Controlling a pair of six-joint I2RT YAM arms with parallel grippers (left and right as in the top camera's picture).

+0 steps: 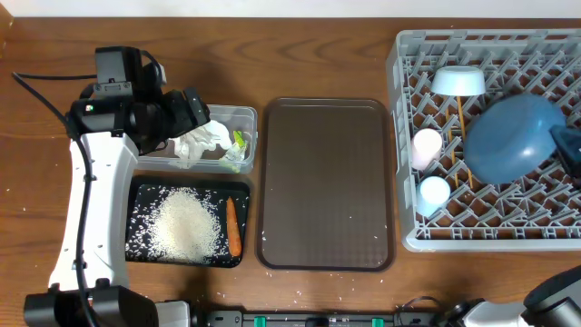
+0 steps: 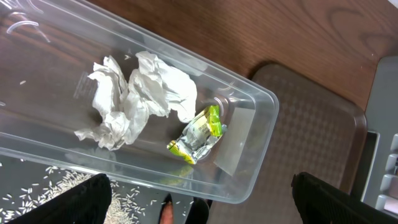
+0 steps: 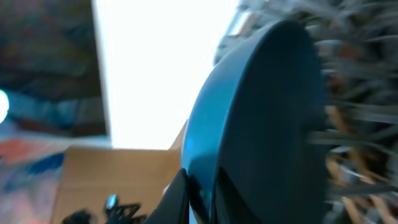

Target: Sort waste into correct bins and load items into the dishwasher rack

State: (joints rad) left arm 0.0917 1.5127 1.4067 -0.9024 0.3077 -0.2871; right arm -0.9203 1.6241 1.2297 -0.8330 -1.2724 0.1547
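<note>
Left gripper (image 2: 211, 200) hangs wide open over clear tub (image 2: 249, 118); right gripper (image 3: 200, 198) pinches rim of dark-blue plate (image 1: 510, 138), tilted in rack (image 1: 400, 100).

Overhead view: bright, even light, sharp. Left wrist view: glare streaks on the tub (image 2: 261, 99), upper left. Right wrist view: plate (image 3: 261, 112) blurred; overexposed white patch, upper centre.

Dark wood-grain table (image 1: 327, 54); a blurred bright white patch (image 3: 155, 68) glows beyond.
</note>
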